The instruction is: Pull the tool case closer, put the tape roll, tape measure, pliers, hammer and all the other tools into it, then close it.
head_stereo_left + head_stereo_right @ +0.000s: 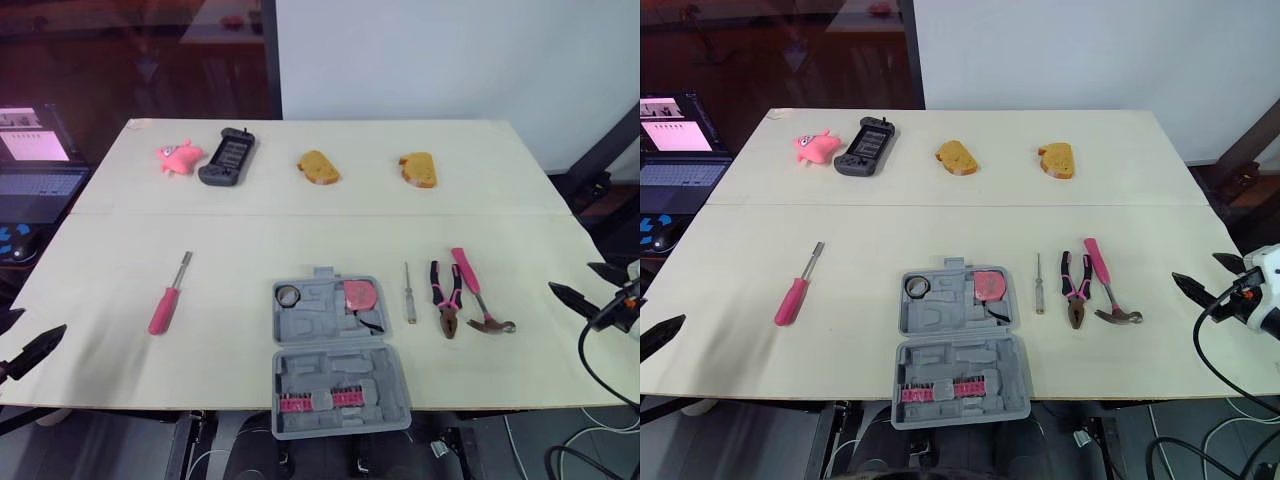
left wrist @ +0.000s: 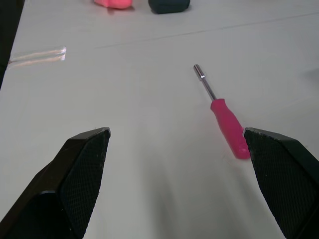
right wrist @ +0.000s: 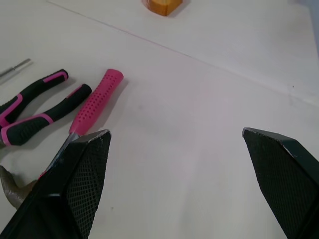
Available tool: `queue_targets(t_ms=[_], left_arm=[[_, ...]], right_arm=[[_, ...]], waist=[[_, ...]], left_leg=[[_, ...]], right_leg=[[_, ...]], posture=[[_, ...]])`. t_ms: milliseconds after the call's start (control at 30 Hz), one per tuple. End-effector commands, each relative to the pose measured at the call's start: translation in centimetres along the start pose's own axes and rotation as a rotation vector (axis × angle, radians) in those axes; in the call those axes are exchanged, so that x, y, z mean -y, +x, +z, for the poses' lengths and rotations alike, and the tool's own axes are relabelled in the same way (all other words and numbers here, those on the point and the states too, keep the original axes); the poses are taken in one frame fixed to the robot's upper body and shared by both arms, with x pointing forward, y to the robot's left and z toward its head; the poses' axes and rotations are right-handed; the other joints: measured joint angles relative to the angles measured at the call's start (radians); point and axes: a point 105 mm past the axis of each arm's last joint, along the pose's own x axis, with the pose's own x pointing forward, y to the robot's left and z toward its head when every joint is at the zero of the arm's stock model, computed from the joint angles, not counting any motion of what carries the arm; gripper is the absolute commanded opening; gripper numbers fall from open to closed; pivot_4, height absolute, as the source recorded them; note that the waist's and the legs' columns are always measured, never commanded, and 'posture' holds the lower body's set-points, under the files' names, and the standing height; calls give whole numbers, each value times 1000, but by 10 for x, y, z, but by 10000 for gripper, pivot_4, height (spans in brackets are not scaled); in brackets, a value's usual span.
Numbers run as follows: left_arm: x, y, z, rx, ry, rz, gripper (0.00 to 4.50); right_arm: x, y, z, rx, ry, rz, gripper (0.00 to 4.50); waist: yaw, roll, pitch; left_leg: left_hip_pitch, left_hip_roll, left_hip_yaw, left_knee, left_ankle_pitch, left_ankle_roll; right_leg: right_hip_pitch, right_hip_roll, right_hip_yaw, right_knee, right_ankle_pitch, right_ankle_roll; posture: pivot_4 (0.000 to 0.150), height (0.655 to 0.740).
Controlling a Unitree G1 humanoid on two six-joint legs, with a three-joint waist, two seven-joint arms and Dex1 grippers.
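- Slippage is the risk at the left: the left gripper (image 2: 175,133) is held with fingers spread wide off the near left corner of the table (image 1: 230,230). The pink screwdriver (image 1: 165,300) lies beyond it and could be rolled away if its round handle is nudged.
- The tool case (image 1: 340,378) lies open at the near middle, its near half seemingly overhanging the table edge, so it could be tipped off if pulled further.
- The tape roll (image 1: 288,295) and tape measure (image 1: 358,295) are seated in the far half of the case. The shapes of the empty slots are hard to make out.
- The slim screwdriver (image 1: 409,295), pliers (image 1: 447,300) and hammer (image 1: 475,295) lie close together right of the case. A neighbour could be dragged when one is picked.
- The right gripper (image 3: 175,132) is likewise wide open, off the near right edge. The hammer head is partly hidden behind one of its fingers in the right wrist view.
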Motion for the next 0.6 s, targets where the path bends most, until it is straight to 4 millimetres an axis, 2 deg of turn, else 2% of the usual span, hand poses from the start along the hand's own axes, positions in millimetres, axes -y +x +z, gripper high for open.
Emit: queue_targets(t_ms=[33,133,267,367,467,600], left_arm=[[1,3,19,49,35,-8,45000],[11,13,28,58,53,-66,45000],[59,28,42,14,18,-330,45000],[83,39,59,11,10,-450,45000],[112,57,77,0,62,-587,45000],[147,75,100,6,137,-760,45000]], right_arm=[[2,2,22,65,-16,12,44590],[-3,8,35,92,3,48,44590],[-22,19,74,164,0,151,44590],[-50,23,90,160,2,270,44590],[-84,21,92,95,-45,402,44590],[-125,10,100,37,-47,554,44590]], waist=[[0,0,0],[0,0,0],[-1,2,1],[0,2,1],[14,2,1],[13,3,1]], left_leg=[[0,0,0,0,0,0],[0,0,0,0,0,0],[0,0,0,0,0,0],[0,0,0,-1,0,0],[0,0,0,-1,0,0],[-3,-2,0,0,0,1]], right_leg=[[0,0,0,0,0,0],[0,0,0,0,0,0],[0,-2,0,0,0,0],[-1,-2,0,0,0,-1],[0,-2,-1,0,0,-1],[-1,-3,-2,0,0,0]], posture=[[1500,7188],[1500,7188],[1500,7188],[1500,7188],[1500,7188],[1500,7188]])
